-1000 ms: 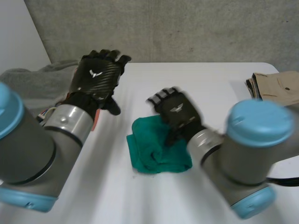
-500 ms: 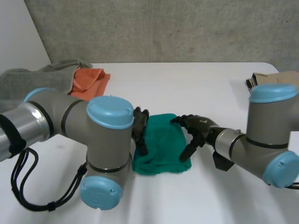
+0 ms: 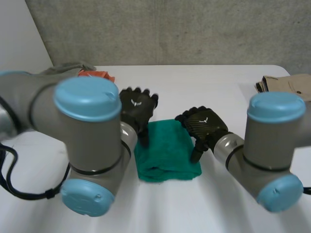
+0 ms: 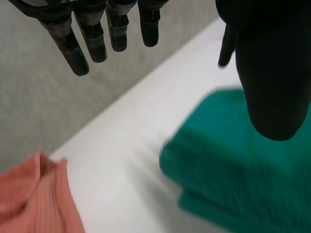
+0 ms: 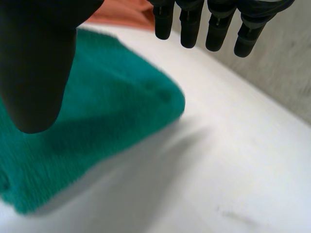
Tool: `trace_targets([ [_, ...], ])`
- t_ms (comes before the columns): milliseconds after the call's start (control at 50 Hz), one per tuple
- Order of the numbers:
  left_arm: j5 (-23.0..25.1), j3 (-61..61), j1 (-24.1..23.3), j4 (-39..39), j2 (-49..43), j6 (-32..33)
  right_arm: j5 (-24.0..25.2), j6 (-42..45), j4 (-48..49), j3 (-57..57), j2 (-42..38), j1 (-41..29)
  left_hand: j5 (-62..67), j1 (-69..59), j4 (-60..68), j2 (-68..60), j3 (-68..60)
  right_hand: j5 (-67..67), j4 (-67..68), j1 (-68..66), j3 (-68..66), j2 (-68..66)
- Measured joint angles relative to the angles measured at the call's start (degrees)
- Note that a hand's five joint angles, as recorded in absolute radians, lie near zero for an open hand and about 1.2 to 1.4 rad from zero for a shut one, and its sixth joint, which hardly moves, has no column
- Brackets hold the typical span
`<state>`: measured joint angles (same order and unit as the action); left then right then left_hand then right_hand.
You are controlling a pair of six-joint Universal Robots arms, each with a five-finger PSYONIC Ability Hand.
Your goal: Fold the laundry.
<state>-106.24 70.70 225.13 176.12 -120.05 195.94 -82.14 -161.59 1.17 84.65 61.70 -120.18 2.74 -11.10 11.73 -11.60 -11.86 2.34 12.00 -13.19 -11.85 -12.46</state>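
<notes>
Far-left corner of the white desk (image 3: 209, 82): crumpled grey garment (image 3: 65, 68) with an orange cloth (image 3: 97, 74) beside it, neither folded. Left hand (image 3: 137, 108) hovers at the left edge of the folded green terry cloth (image 3: 167, 150). Its fingers (image 4: 92, 36) are straight and released, nothing in them. The green cloth lies mid-desk toward the near edge, between the 2 hands, doubled into a compact rectangle. Right hand (image 3: 201, 125) is over the cloth's right edge, fingers (image 5: 189, 24) straight and released, thumb above the cloth; contact unclear. Folded tan garment (image 3: 286, 87) at the desk's right edge.

My read: the green cloth is still being worked on. Next move is probably more work on the green cloth with both hands.
</notes>
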Motion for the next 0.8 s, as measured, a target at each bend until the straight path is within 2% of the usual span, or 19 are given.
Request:
trace_targets([
  [120,8.41,1.11,1.92,-0.08,5.46,-0.51,0.57,0.50,11.18,12.40,6.43,-3.64,0.00,0.07,0.00,0.00,0.00,0.00,0.00,0.00,0.00,0.00],
  [260,14.70,2.46,4.21,-0.17,7.57,-1.10,0.40,1.10,20.87,19.89,4.79,-7.26,0.00,0.07,0.00,0.00,0.00,0.00,0.00,0.00,0.00,0.00],
  [500,15.17,2.70,4.58,-0.17,6.98,-2.28,0.10,5.88,29.23,20.11,-1.66,-7.40,0.00,0.07,0.00,0.00,0.00,-0.01,0.00,0.00,0.00,0.00],
  [800,15.10,2.70,4.62,-0.08,6.80,-3.07,-0.04,8.70,31.96,16.52,-5.22,-7.24,0.00,0.07,0.00,0.00,0.00,0.09,0.12,0.00,-0.17,-0.15],
])
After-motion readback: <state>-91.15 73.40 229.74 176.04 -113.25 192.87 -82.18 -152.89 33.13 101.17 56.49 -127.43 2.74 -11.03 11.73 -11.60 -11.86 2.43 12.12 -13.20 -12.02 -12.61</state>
